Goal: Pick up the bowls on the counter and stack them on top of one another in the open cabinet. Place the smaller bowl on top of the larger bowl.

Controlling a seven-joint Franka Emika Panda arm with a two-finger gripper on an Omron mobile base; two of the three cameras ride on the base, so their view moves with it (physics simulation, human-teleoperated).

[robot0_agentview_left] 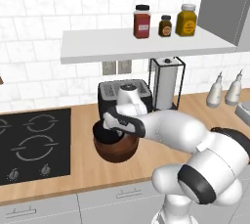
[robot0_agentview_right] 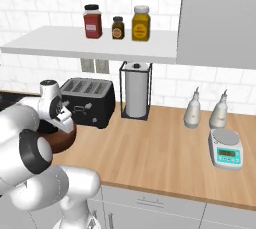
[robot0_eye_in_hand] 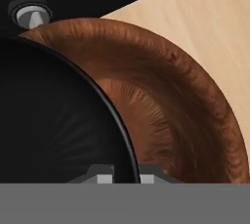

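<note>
- Here the gripper [robot0_eye_in_hand: 119, 173] sits directly over the smaller bowl [robot0_eye_in_hand: 53, 120], its two fingertips [robot0_eye_in_hand: 103, 175] straddling that bowl's thin rim at 6 o'clock in the hand view: one tip inside the black bowl, the other outside, over the brown interior.
- Jaws: set narrowly apart on either side of the rim. Whether they actually pinch it, I cannot tell.
- The smaller bowl is above the larger bowl [robot0_eye_in_hand: 185, 120], offset toward 9 o'clock in the hand view; the brown wall shows as a crescent from 12 to 5 o'clock.
- In the left base view the larger bowl [robot0_agentview_left: 115, 149] sits on the tabletop [robot0_agentview_left: 83, 169] in front of the black toaster [robot0_agentview_left: 110, 93], with the cooktop [robot0_agentview_left: 34, 145] at its 9 o'clock; the wrist hides most of the black bowl.
- The open cabinet [robot0_agentview_left: 97, 47] is overhead, at 12 o'clock from the bowls, carrying three jars [robot0_agentview_left: 142, 21] toward its right end.
- Materials: smaller bowl is glossy black, shallow, with a fine, sharp lip. Larger bowl is reddish-brown with radial wood-like grain, deep, with a thick rounded rim.
- Judgement: the stack is not yet nested, and is on the tabletop, not the shelf. The key relation is the vertical gap up to the board.
- Risk: a glossy thin rim may slip in a pinch.
</note>
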